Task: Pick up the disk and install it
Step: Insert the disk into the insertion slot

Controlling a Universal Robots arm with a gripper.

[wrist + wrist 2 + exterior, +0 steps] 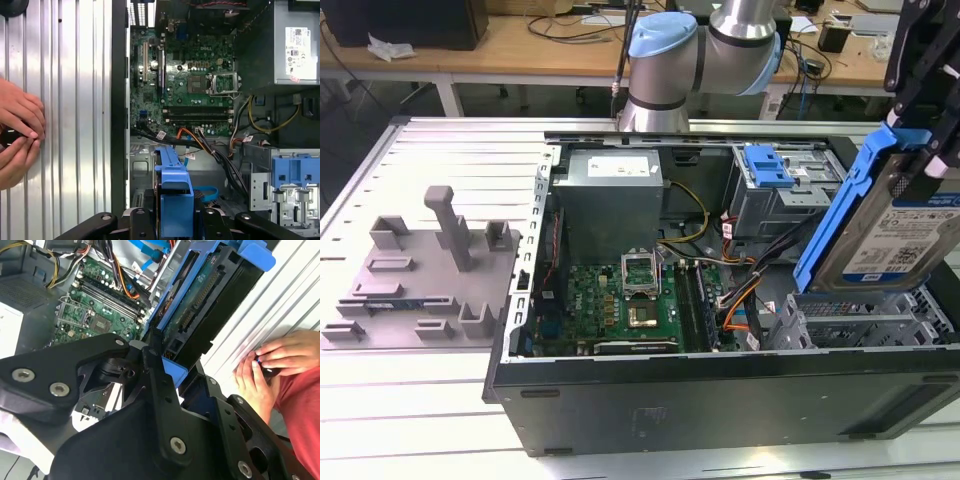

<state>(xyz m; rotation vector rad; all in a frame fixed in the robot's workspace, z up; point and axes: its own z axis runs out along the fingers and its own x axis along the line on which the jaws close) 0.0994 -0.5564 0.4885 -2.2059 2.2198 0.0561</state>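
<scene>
Item: disk (892, 232), silver metal with white-and-blue label and bright blue frame
- Position: held off the surface (420, 160), tilted steeply, above the open computer case (720, 400) at the end towards the exterior view's right; a bare metal drive cage (865, 322) lies just beneath it
- Grasp: gripper (925, 130), jaws clenched on the disk; in the second wrist view the black fingers (152, 372) press the end of the blue frame from either side, and the drive body runs away from the jaws towards the case interior
- First wrist view: blue frame edge (174, 185) stands out from between the jaws, over the case floor and its cable bundle

Other items
- Computer case: on its side on the ribbed surface, side panel off
- Motherboard (625, 300): green, mid-case
- Power supply (610, 190): grey, at the far wall
- Second drive cage with blue carrier (770, 165): far corner, exterior view's right
- Grey fixture plate (420, 275): on the surface, beside the case at the exterior view's left
- A person's hands (17, 131): resting on the surface just outside the case wall, closed around a small dark object
</scene>
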